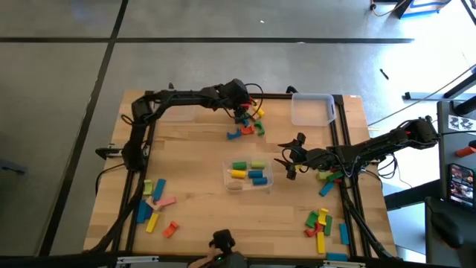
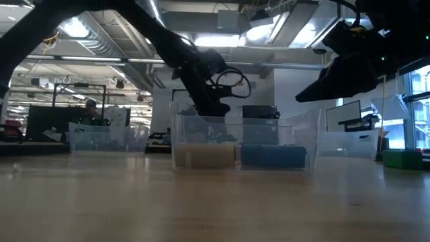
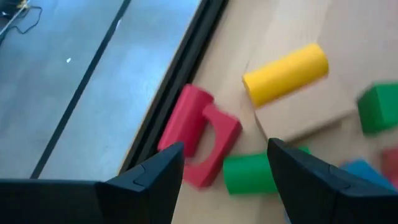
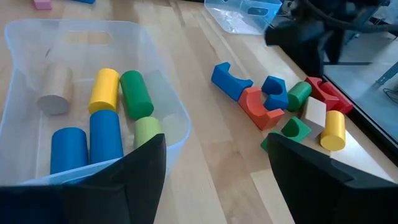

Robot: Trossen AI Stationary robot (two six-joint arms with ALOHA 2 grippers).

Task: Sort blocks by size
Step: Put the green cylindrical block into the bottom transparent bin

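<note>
Overhead, left gripper (image 1: 242,113) over far block pile (image 1: 249,123), fingers spread wide, nothing held. Below its fingers: red arch (image 3: 199,135), green cylinder (image 3: 249,173), yellow cylinder (image 3: 286,73), all on table (image 1: 193,149). Right gripper (image 1: 287,158) just beside centre bin (image 1: 248,173), jaws wide apart, empty. Bin holds yellow, green, blue cylinders. More blocks scattered at table's near left corner (image 1: 155,205) and near right corner (image 1: 324,223). Empty-looking second bin (image 1: 312,109) at far right edge.
</note>
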